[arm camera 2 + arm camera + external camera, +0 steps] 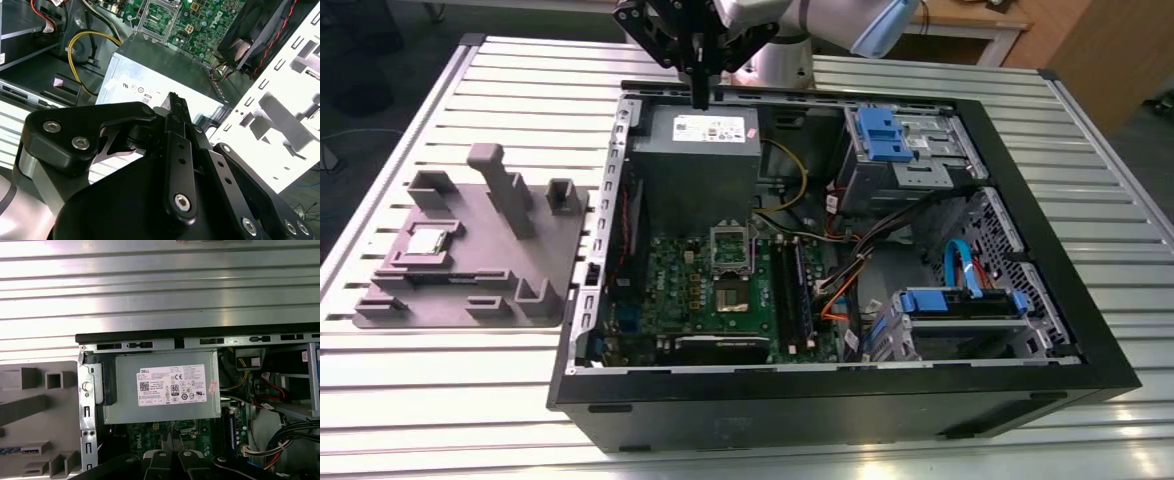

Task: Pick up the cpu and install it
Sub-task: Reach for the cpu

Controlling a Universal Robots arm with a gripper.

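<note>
Silver-grey cpu [427, 241] lies on the grey plate [547, 260] near the counter [454, 400] edge at the exterior view's left. Light, stiff, fragile, I reckon; grip its side edges. Second wrist view: claw [176, 100] pinched together, empty, above the power supply [165, 62].

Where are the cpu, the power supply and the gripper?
cpu [427, 241]: exterior view, its metal top.
power supply [172, 385]: first wrist view, its white label.
gripper [702, 100]: exterior view, between its fingertips.
</note>
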